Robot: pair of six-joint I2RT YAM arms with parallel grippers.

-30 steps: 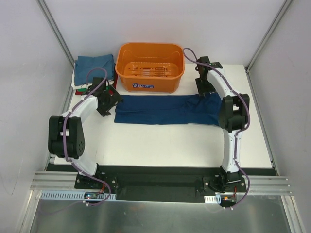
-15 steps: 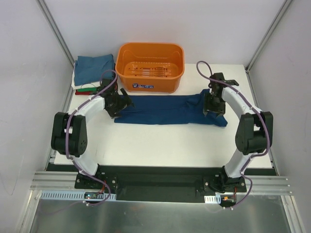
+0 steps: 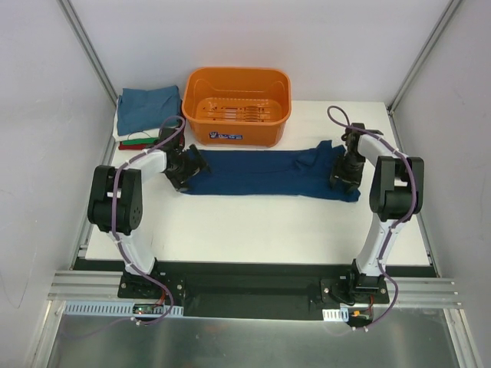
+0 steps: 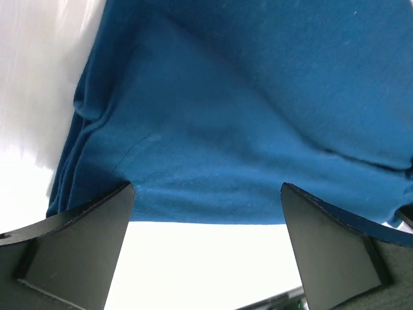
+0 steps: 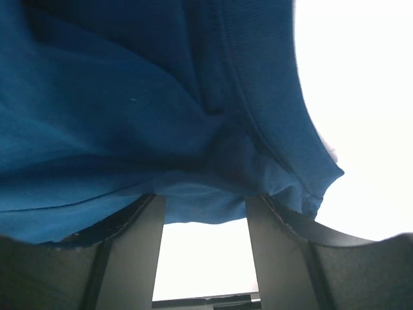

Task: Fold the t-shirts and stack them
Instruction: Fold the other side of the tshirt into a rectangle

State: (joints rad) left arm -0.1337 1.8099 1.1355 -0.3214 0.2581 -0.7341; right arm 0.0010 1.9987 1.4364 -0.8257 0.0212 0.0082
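Soft navy tee (image 3: 265, 172), a long wrinkled band on the white tabletop (image 3: 253, 230). Left jaws released wide at its edge; right jaws straddle a bunched hem, grip unclear.

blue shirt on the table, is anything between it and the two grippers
Nothing visible does. The left gripper is at the left end of the blue shirt, the right gripper at its right end, cloth right at both.

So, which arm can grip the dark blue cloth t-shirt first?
Right, probably. Both straddle edges of the t-shirt, but the right gripper has narrower jaws around the hem; the left gripper stands fully open.
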